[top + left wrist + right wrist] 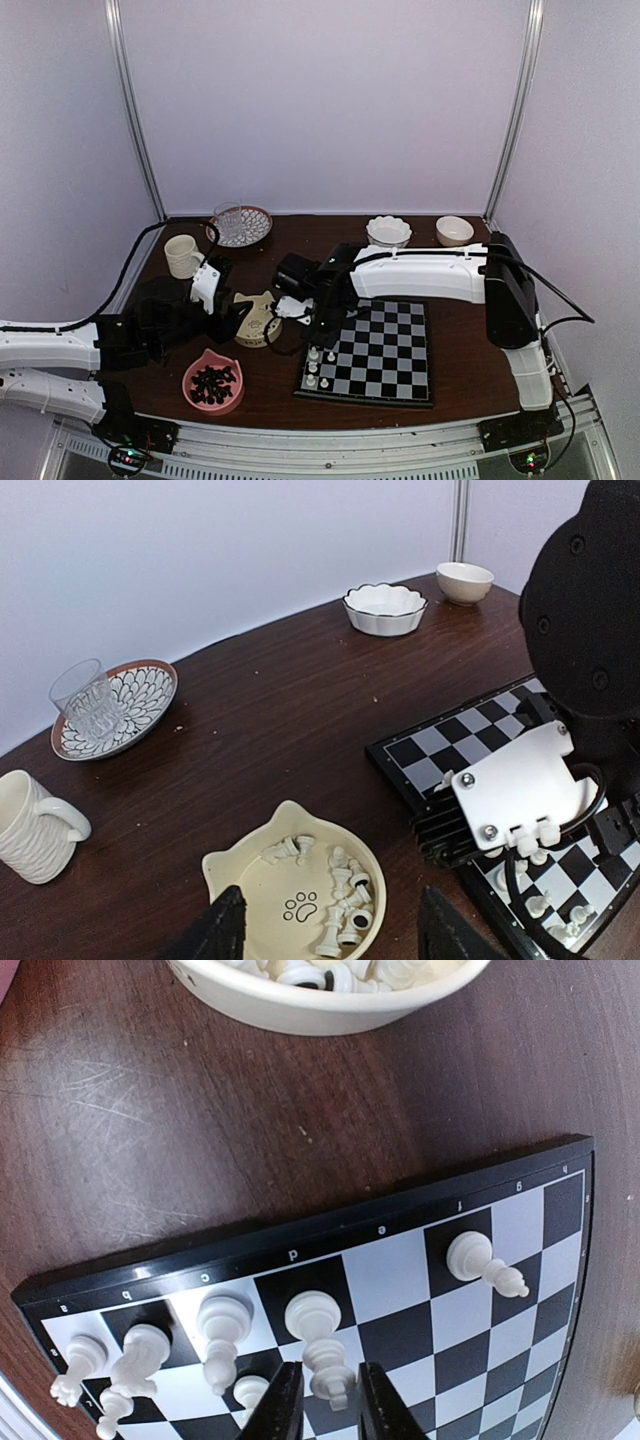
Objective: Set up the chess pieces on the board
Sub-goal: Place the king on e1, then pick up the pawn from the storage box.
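White pieces [313, 1312] partly set on the board [385, 350]
The black-and-grey checked board lies flat on the counter, near and right of centre. A handful of small white pieces stand upright along its left, lettered edge, one apart from the rest. More lie jumbled in a cream dish [262, 880] just left of the board.

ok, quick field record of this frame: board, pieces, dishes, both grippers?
board: flat on the table, in front of the right arm
chess pieces: several white ones upright along the board edge nearest the cream dish
cream dish: more white pieces lying loose inside
pink bowl: small dark items, too small to identify
left gripper: open, empty, cream dish just ahead
right gripper: fingers straddle one white piece on the board; contact unclear
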